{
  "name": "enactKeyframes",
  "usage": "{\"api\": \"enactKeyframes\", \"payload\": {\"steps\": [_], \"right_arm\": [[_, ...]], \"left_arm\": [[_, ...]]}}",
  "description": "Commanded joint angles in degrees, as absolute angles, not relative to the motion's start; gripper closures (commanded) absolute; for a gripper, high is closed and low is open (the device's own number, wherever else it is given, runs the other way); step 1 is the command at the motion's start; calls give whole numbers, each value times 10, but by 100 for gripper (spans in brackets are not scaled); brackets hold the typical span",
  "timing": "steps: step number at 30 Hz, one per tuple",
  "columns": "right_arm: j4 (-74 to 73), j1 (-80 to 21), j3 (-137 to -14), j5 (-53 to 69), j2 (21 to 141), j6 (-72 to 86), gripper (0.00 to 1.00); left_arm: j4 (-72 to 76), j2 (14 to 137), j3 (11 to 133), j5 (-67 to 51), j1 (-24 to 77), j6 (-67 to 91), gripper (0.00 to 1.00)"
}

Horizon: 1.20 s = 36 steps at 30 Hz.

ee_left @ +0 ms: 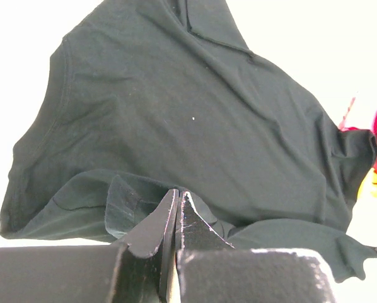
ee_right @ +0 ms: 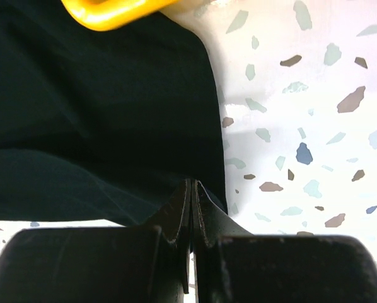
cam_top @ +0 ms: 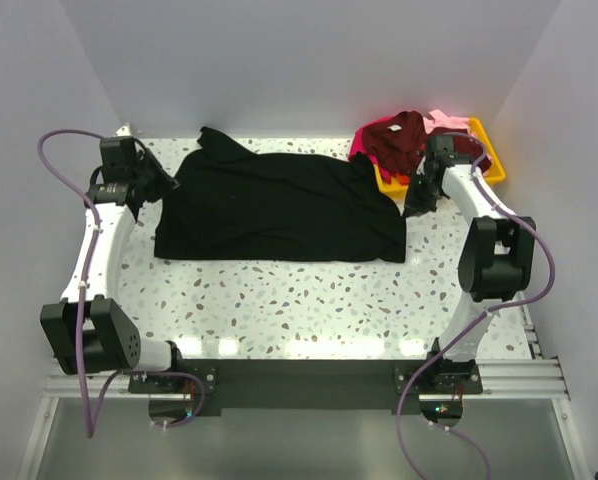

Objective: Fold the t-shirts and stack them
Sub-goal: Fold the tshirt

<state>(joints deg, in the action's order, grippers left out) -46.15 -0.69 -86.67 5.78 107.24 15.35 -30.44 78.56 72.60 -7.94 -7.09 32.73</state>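
**Both claws empty above a black t-shirt near opposite edges, first fold starting**

The black t-shirt (cam_top: 279,205) is lying spread flat on the speckled table (cam_top: 309,300), one end touching the yellow tray (cam_top: 494,165). My right claw (ee_right: 192,186) is above the shirt edge nearest the tray, jaws pressed together on nothing. My left claw (ee_left: 177,196) is high above the edge farthest from the tray, jaws likewise closed on nothing. The maroon t-shirt (cam_top: 397,140), magenta t-shirt (cam_top: 362,147) and pale pink t-shirt (cam_top: 449,120) are waiting heaped in the tray. Next, I judge, both claws should be opening, then closing on the shirt's edges.
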Motion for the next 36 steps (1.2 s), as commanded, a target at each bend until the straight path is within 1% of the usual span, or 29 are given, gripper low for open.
{"api": "enactKeyframes", "payload": {"steps": [1, 4, 5, 6, 7, 8, 9, 10, 11, 12, 14, 15, 19, 20, 22, 23, 25, 26, 29, 33, 36], "right_arm": [[-465, -4, -897, 76, 1074, 149, 100], [-465, -4, -913, 83, 1087, 149, 100], [-462, -4, -920, 85, 1095, 149, 100], [-462, -4, -925, 90, 1099, 147, 95], [-462, -4, -929, 92, 1102, 147, 89], [-463, -4, -935, 94, 1106, 144, 69], [-463, -4, -936, 97, 1103, 143, 57], [-461, -4, -933, 100, 1099, 142, 47], [-452, -4, -913, 103, 1092, 141, 37], [-444, -4, -899, 103, 1072, 141, 34], [-429, -4, -848, 97, 1050, 145, 25], [-425, -4, -830, 96, 1028, 147, 25], [-389, -4, -727, 108, 960, 162, 25], [-377, -4, -693, 112, 948, 163, 25], [-367, -4, -664, 120, 913, 169, 25], [-360, -4, -642, 122, 904, 169, 26], [-355, -4, -628, 128, 891, 171, 27], [-352, -4, -619, 129, 886, 171, 27], [-345, -4, -607, 142, 888, 171, 28], [-322, -4, -582, 157, 888, 175, 30], [-310, -4, -569, 170, 891, 174, 32]], "left_arm": [[-273, 812, 759, -95, -76, 303, 100], [-261, 839, 770, -100, -76, 299, 100], [-262, 847, 776, -101, -76, 297, 98], [-260, 854, 782, -99, -76, 295, 91], [-251, 865, 789, -98, -76, 295, 81], [-244, 867, 793, -97, -76, 295, 48], [-242, 869, 795, -93, -76, 295, 31], [-241, 873, 801, -85, -76, 294, 18], [-245, 872, 800, -79, -76, 293, 3], [-247, 869, 795, -65, -76, 292, 0], [-243, 851, 758, -50, -76, 291, 0], [-243, 842, 740, -26, -76, 292, 0], [-241, 790, 627, 37, -76, 302, 1], [-238, 781, 608, 45, -76, 305, 2], [-229, 760, 561, 67, -78, 313, 5], [-228, 754, 549, 71, -80, 316, 8], [-222, 751, 520, 76, -89, 322, 11], [-219, 751, 512, 76, -91, 323, 14], [-210, 754, 490, 91, -99, 330, 18], [-192, 760, 468, 111, -109, 336, 22], [-187, 775, 466, 117, -113, 338, 24]]}}
